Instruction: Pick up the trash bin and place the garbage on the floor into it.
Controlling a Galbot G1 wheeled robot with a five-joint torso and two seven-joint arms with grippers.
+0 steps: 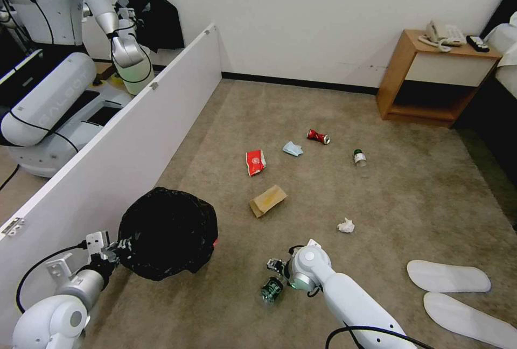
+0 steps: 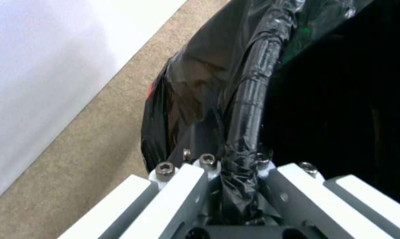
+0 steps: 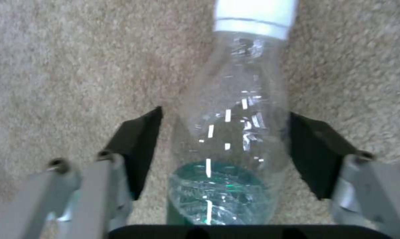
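Observation:
The trash bin (image 1: pixel 167 233), red under a crinkly black bag, sits low at the left beside the white partition. My left gripper (image 1: pixel 116 246) is shut on its bag-covered rim (image 2: pixel 246 109). A clear green-labelled bottle (image 1: pixel 272 288) lies on the carpet floor (image 1: pixel 323 193), and my right gripper (image 1: pixel 274 276) is down over it. It is open, and its black pads (image 3: pixel 138 146) straddle the bottle (image 3: pixel 235 142). More garbage lies ahead: red can (image 1: pixel 318 136), blue mask (image 1: pixel 292 148), red carton (image 1: pixel 255 162), cardboard (image 1: pixel 267 200), tissue (image 1: pixel 346 225), second bottle (image 1: pixel 360 158), white slippers (image 1: pixel 448 276).
A long white partition board (image 1: pixel 107 160) runs along the left, with another robot (image 1: pixel 54 96) behind it. A wooden nightstand (image 1: pixel 431 77) with a phone stands at the back right against the wall. Open carpet lies between the litter items.

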